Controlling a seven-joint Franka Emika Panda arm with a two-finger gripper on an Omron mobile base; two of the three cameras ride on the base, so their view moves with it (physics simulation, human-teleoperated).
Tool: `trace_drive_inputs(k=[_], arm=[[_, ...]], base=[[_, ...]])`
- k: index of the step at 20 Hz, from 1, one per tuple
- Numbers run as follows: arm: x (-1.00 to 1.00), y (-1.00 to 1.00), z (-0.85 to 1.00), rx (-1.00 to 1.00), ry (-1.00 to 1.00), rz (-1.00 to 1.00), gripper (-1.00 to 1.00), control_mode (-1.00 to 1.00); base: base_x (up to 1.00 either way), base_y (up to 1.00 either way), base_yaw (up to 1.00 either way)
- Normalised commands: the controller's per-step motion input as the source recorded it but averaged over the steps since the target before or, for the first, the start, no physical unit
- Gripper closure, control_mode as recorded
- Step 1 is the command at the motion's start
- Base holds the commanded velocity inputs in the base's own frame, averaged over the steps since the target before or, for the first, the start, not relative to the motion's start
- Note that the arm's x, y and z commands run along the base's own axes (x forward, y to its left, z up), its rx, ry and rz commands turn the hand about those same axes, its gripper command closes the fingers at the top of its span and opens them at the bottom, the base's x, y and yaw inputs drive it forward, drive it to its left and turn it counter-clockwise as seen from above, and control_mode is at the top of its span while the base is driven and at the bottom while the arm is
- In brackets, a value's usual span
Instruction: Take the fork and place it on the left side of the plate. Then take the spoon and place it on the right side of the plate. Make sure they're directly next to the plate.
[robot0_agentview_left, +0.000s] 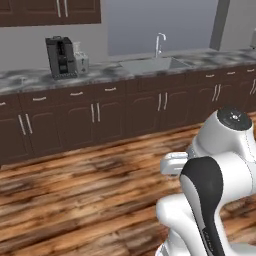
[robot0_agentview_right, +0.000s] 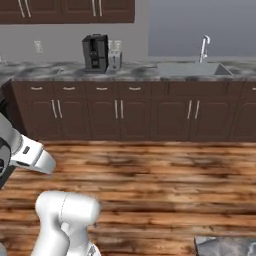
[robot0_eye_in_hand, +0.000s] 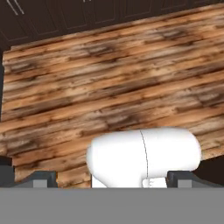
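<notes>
Where the orange fork, the pale grey spoon and the white-grey plate lie cannot be told from these views. The two-finger gripper (robot0_eye_in_hand: 113, 179) points down at the floor, its small dark fingertips (robot0_eye_in_hand: 43, 178) set wide apart at opposite sides of the hand view, with nothing between them. Beneath it runs a floor of long brown wooden planks (robot0_eye_in_hand: 109, 87), streaked with darker grain and matte in finish. Beyond the floor stands a row of dark brown base cabinets (robot0_agentview_left: 75, 115), panelled, with slim pale metal handles. They carry a grey marbled stone counter (robot0_agentview_left: 30, 80). On the counter stands a boxy black coffee machine (robot0_agentview_left: 61, 56), upright, with a small pale grey appliance (robot0_agentview_left: 80, 61) just beside it. Set into the counter is a rectangular grey steel sink (robot0_agentview_left: 155, 64), its basin showing plain grey; a curved silvery faucet (robot0_agentview_left: 159, 44) rises behind it. Dark brown upper cabinets (robot0_agentview_left: 50, 12) hang above. A grey marbled corner (robot0_agentview_right: 225, 246) sits low in the right base view
</notes>
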Motion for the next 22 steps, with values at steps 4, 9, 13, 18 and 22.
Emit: trace_drive_inputs(k=[4, 9, 13, 18, 22], arm=[[0.00, 0.00, 0.00, 0.00, 0.00, 0.00, -1.00, 1.00], [0.00, 0.00, 0.00, 0.00, 0.00, 0.00, -1.00, 1.00], [0.00, 0.00, 0.00, 0.00, 0.00, 0.00, -1.00, 1.00], [0.00, 0.00, 0.00, 0.00, 0.00, 0.00, -1.00, 1.00], [0.00, 0.00, 0.00, 0.00, 0.00, 0.00, -1.00, 1.00]], base=[[1.00, 0.13, -0.01], [1.00, 0.50, 0.00], [1.00, 0.64, 0.00], [0.95, 0.77, 0.01], [0.93, 0.73, 0.09]])
